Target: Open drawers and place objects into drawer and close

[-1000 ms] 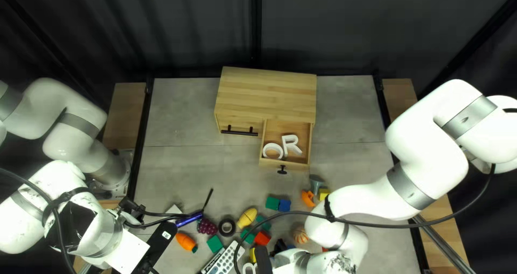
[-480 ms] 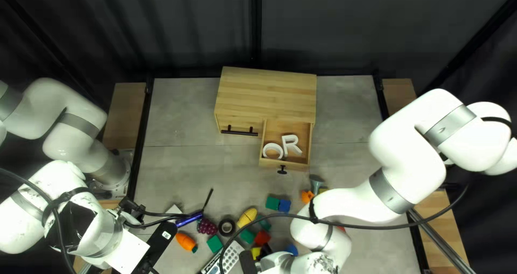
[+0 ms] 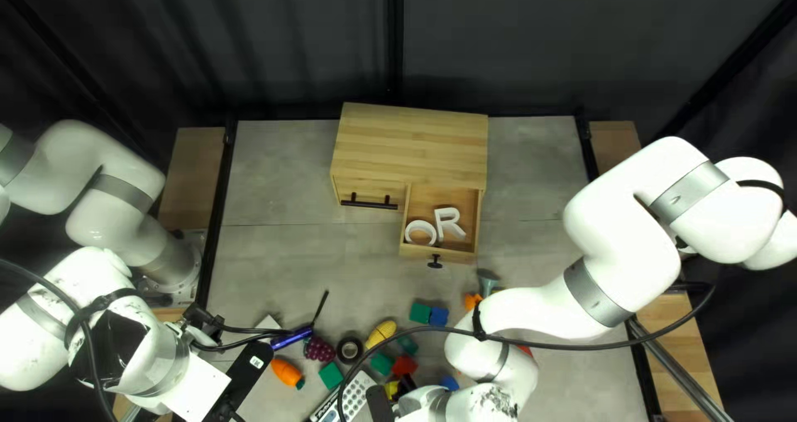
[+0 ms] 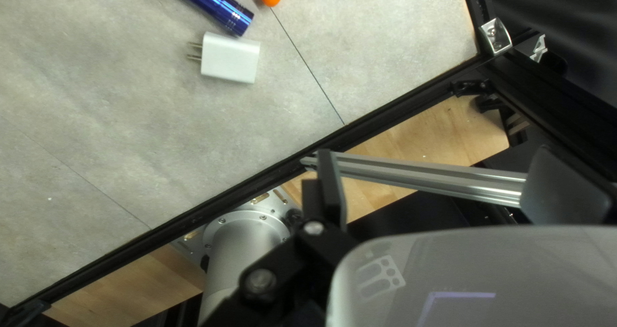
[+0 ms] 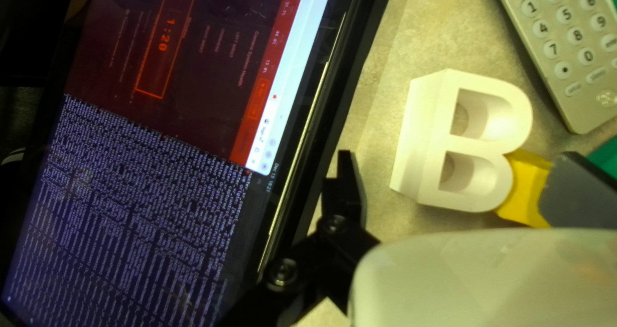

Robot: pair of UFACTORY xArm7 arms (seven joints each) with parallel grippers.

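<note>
In the top left view, a wooden cabinet (image 3: 413, 144) has its right drawer (image 3: 462, 258) pulled out, holding a white letter O (image 3: 421, 232) and a white letter R (image 3: 449, 223). Its left drawer, with a black bar handle (image 3: 369, 204), is shut. My left gripper (image 3: 242, 379) is over the near left, fingertips hidden; my right gripper (image 3: 381, 404) is at the near edge. In the left wrist view my gripper (image 4: 437, 176) is open with nothing held. In the right wrist view my gripper (image 5: 457, 172) is open, a white letter B (image 5: 432, 140) below and ahead between its fingers, not gripped.
A remote (image 5: 565, 50) and a yellow block (image 5: 524, 189) lie near the B, with a screen (image 5: 160, 153) on its other side. Blocks, a carrot (image 3: 287, 373), black tape (image 3: 349, 350) and a blue flashlight (image 3: 291, 339) are scattered nearby. A white charger (image 4: 230, 58) lies beside the flashlight.
My right arm has shifted leftward in the top left view, mostly in the first half second, and now covers the letter B there. My left arm, the cabinet and its drawers look unchanged.
</note>
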